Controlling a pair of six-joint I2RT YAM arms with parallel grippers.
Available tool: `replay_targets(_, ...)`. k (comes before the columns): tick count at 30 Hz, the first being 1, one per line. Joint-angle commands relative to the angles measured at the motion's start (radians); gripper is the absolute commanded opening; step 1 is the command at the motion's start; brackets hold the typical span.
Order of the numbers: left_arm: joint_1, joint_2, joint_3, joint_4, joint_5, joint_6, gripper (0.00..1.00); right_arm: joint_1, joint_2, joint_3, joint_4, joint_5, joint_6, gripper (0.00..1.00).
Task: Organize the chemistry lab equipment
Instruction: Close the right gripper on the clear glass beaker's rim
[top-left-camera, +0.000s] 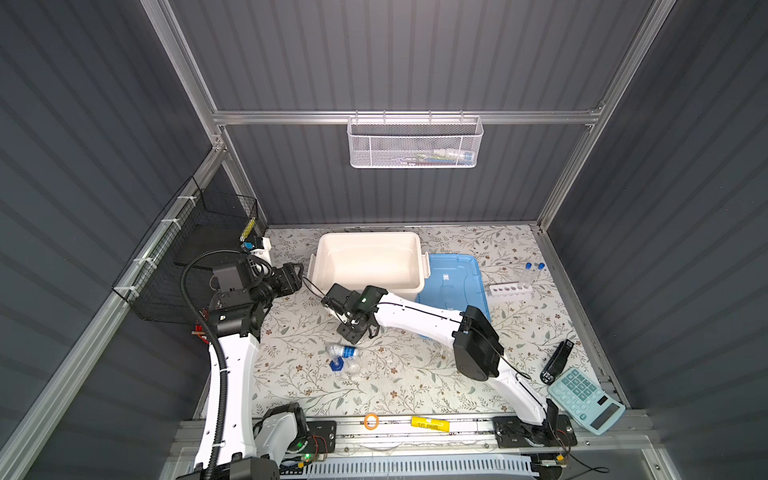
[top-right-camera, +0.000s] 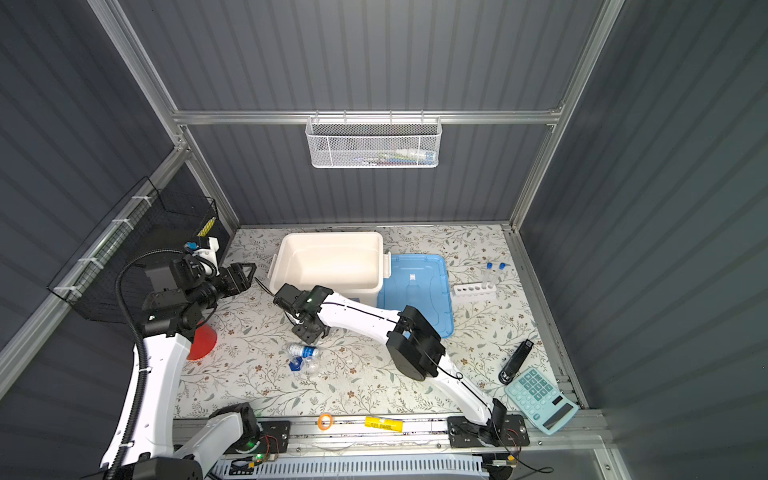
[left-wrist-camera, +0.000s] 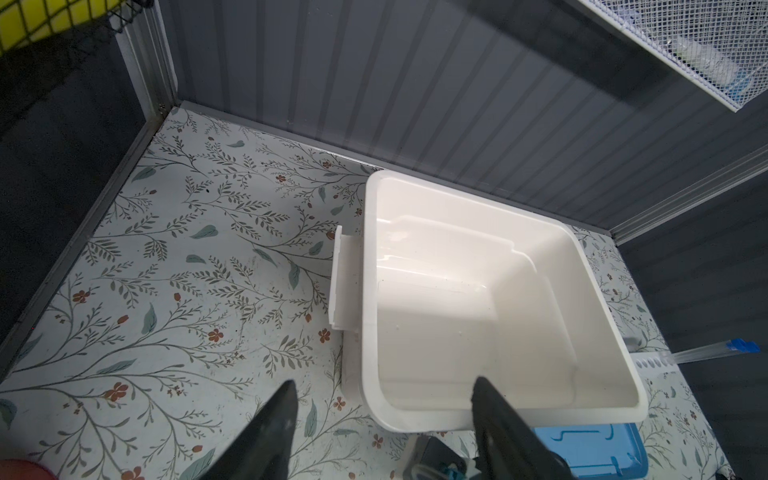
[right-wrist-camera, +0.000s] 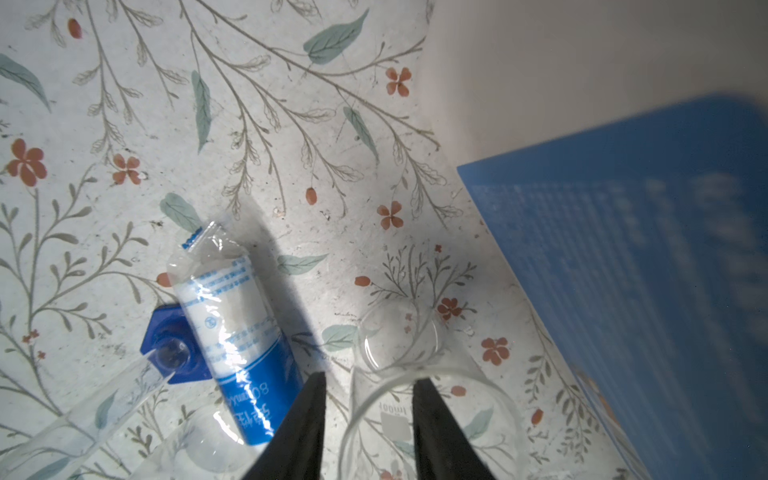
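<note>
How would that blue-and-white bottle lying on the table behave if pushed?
The bottle lies on its side and looks round, so it would probably roll. Its glossy plastic wrap may slip in a grip. It looks small, so it is probably light.

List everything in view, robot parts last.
bin: 1, white, back centre
lid: 1, blue, right of bin
rack: 1, white, right of lid
tubes: 2, blue caps, in rack
bottle: 1, white, lying centre
cylinder: 1, blue base, by bottle
beaker: 1, clear, near bottle
calculator: 1, pale blue, front right
stapler: 1, black, by calculator
cup: 1, red, left
mesh basket: 1, white, back rail
wire basket: 1, black, left wall
left end effector: 1, black, open, by bin
right end effector: 1, black, open, astride beaker wall
</note>
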Motion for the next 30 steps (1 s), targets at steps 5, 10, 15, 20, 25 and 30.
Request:
replay_targets(5, 0.002, -0.002, -0.013, 0.015, 0.012, 0.024, 0.67, -0.004, 0.027, 0.028, -0.003, 0.015, -0.005, 0.35)
replay_targets(10, 0.002, 0.0, -0.016, 0.016, 0.014, 0.024, 0.67, -0.004, 0.027, 0.029, 0.004, 0.019, -0.011, 0.34)
replay_targets(15, 0.002, 0.002, -0.017, 0.018, 0.016, 0.024, 0.67, -0.006, 0.031, 0.028, 0.009, 0.019, -0.012, 0.3)
replay_targets(20, 0.002, 0.002, -0.018, 0.019, 0.015, 0.025, 0.67, -0.006, 0.034, 0.03, 0.011, 0.02, -0.016, 0.27)
replay_targets(25, 0.002, 0.002, -0.021, 0.021, 0.016, 0.023, 0.67, -0.006, 0.031, 0.029, 0.006, 0.019, -0.014, 0.26)
replay_targets(30, 0.002, -0.002, -0.02, 0.02, 0.017, 0.023, 0.67, -0.006, 0.029, 0.026, 0.004, 0.02, -0.01, 0.24)
